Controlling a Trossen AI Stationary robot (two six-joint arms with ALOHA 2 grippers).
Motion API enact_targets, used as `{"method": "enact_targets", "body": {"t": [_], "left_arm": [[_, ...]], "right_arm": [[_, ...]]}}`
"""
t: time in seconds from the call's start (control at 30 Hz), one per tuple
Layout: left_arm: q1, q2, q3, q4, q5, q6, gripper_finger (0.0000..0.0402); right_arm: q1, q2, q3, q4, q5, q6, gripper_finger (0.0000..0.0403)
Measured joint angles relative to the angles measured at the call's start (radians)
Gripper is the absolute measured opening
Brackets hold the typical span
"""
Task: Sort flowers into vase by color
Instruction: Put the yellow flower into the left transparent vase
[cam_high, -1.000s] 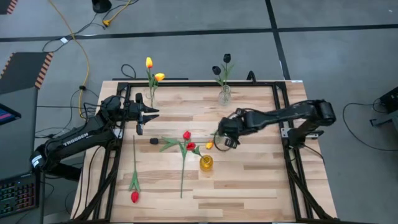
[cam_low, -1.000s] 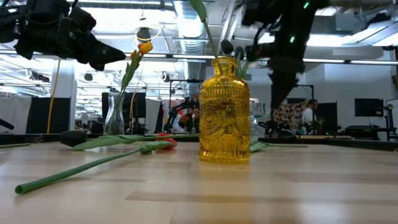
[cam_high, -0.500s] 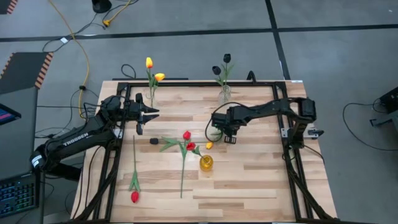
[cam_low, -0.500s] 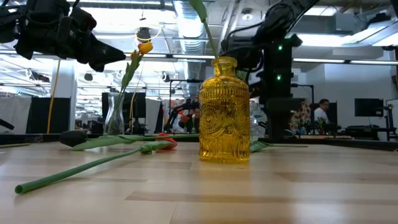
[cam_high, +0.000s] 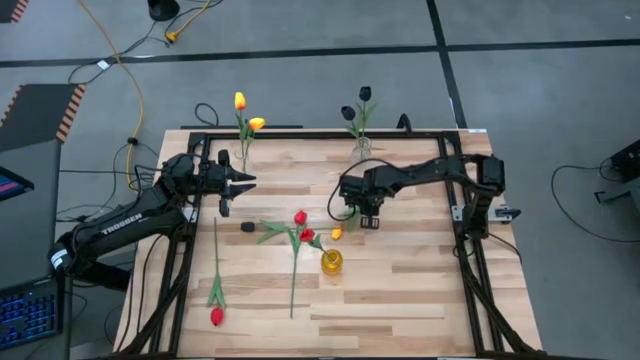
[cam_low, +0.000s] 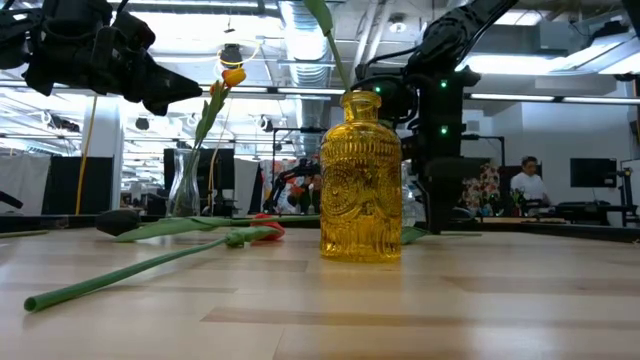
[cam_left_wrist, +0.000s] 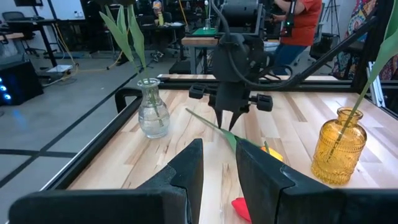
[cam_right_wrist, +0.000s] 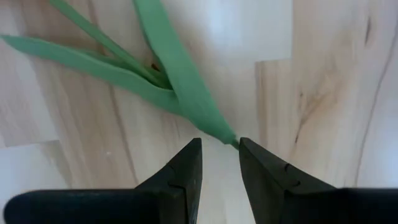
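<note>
High view lays out the wooden counter (cam_high: 400, 290) beneath me, with my left arm waiting over its left side, the left gripper (cam_high: 243, 180) hanging with its fingers a narrow gap apart and empty. My right gripper (cam_high: 350, 212) reaches to the counter's middle, pointing down, its fingers part open over the green stem of a yellow tulip (cam_high: 337, 233) whose head lies beside the amber vase (cam_high: 331, 262). One clear vase (cam_high: 361, 150) at the far edge holds two black tulips (cam_high: 364, 93); another far-edge vase, hard to make out from above, holds two yellow tulips (cam_high: 240, 101). One red tulip stands in the amber vase, another lies near it, and a third red tulip (cam_high: 216, 316) lies near the left front edge.
</note>
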Motion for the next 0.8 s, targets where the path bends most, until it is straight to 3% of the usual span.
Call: {"method": "enact_targets", "body": {"t": [0.8], "left_arm": [[0.0,0.0,0.0,-0.001,0.0,-0.004,0.0084]], "right_arm": [[-0.02,0.041,0.002,0.011,-0.04,-0.056,0.0111]]}}
